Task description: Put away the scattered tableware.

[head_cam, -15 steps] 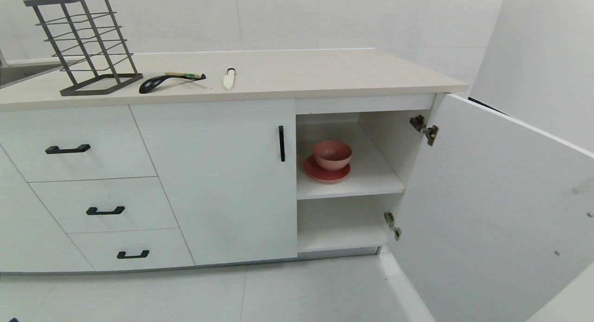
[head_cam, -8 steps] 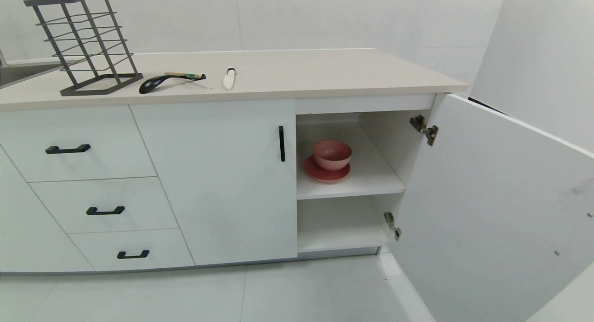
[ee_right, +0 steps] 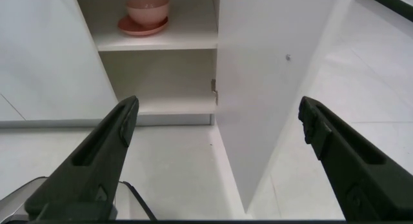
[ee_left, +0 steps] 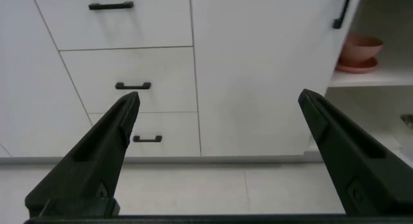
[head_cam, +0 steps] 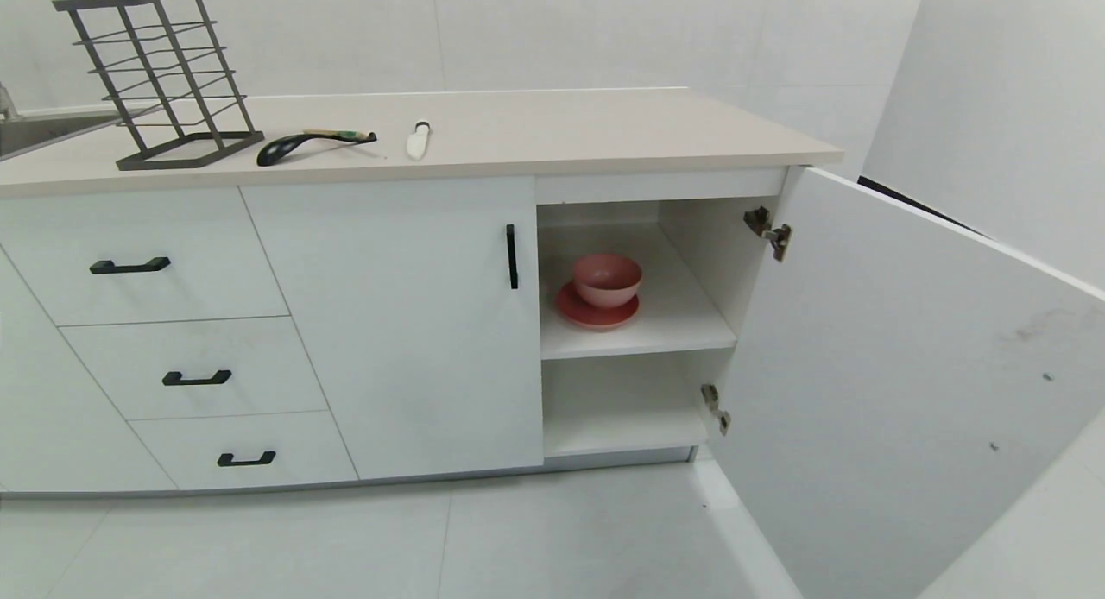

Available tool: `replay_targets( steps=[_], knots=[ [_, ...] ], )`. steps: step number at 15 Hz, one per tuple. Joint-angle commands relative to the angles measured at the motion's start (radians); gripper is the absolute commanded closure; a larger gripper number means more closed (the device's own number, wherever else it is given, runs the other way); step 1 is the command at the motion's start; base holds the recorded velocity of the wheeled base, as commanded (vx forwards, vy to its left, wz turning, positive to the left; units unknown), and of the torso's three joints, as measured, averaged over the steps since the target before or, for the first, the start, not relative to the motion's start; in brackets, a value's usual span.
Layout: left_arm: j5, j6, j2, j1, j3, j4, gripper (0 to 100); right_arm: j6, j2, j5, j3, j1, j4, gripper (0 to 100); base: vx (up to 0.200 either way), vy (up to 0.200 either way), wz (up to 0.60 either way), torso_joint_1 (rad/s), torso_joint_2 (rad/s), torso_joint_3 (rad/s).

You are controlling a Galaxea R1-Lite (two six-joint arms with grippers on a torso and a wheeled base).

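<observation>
Between the earlier frames and now the whole head view has slid a little, so the camera moved; the things themselves keep their places. Nearest, low before the cabinet, the left gripper (ee_left: pixel 219 98) and the right gripper (ee_right: pixel 219 102) both have their fingers spread wide and hold nothing. Behind them the cabinet door (head_cam: pixel 898 366) stands open. On the upper shelf (head_cam: pixel 682 318), near its front edge, a pink bowl (head_cam: pixel 607 278) sits on a red plate (head_cam: pixel 575 309).

Farther, close to the front edge of the countertop (head_cam: pixel 604 129), lie a black spoon (head_cam: pixel 276 153), thin wooden sticks with a green end (head_cam: pixel 338 135) (possibly chopsticks) touching its handle, and, a little apart, a small white utensil (head_cam: pixel 418 141).

I judge all three to be light, stiff and smooth, so they may slip. The spoon is glossy, with a deep head and a curved handle. The middle of the handle, where it seems to rise off the surface, looks like the best place to grip.
</observation>
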Motion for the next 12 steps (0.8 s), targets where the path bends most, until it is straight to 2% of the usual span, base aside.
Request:
replay_targets(
  steps=[1,4,5,7,11,12],
  knots=[
    [0.0,0.0,0.0,0.0,0.0,0.0,0,-0.001,0.004,0.0,0.001,0.0,0.0,0,-0.2,0.0,0.0,-0.002,0.0,0.007],
    [0.003,-0.003,0.0,0.0,0.0,0.002,0,-0.001,0.004,0.0,0.001,0.0,0.0,0,0.0,0.0,0.0,0.0,0.0,0.0],
    [0.005,-0.007,0.0,0.0,0.0,0.002,0,0.0,0.004,0.0,0.001,0.002,0.0,100,0.0,0.0,0.0,0.0,0.0,0.0],
    [0.005,-0.01,0.0,0.0,0.0,0.002,0,0.0,0.004,0.0,0.001,0.002,0.0,100,0.0,0.0,0.0,0.0,0.0,0.0],
    [0.006,-0.01,0.0,0.0,0.0,0.002,0,0.0,0.004,0.0,0.001,0.002,0.0,100,0.0,-0.2,0.0,0.002,0.0,0.001],
    [0.006,-0.02,0.0,0.0,0.0,0.003,0,0.0,0.004,0.0,0.001,0.002,0.0,100,0.0,-0.2,0.0,0.012,0.01,-0.007]
  ],
)
